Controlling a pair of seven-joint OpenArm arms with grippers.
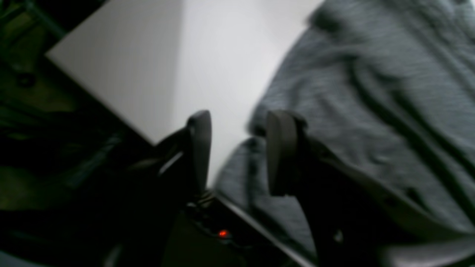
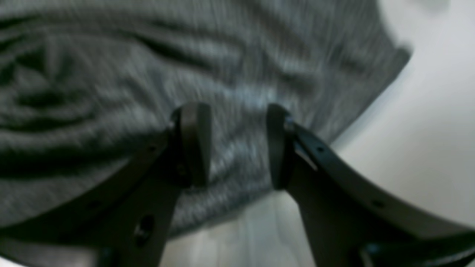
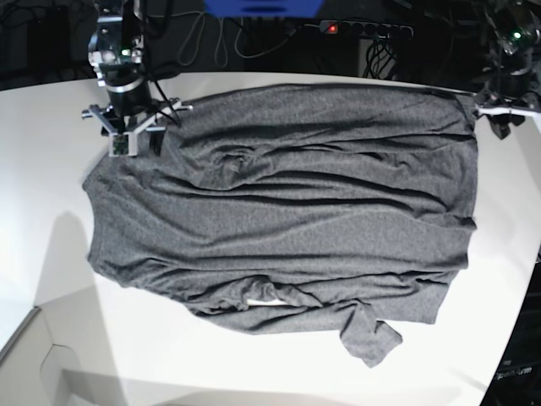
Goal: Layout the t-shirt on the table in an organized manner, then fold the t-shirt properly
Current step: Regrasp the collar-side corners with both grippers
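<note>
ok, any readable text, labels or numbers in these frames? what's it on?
None readable.
t-shirt: plain grey, no print or tag showing.
table: bare white, no markings.
Small green-and-white patch on the right gripper in the base view: too small to read, may not be text.
Both wrist views are blurred; a red light glows below the left gripper, no lettering by it.

A black power strip [image 3: 365,30] with a red light lies far behind, beside dark looping cables [image 3: 211,42].
</note>
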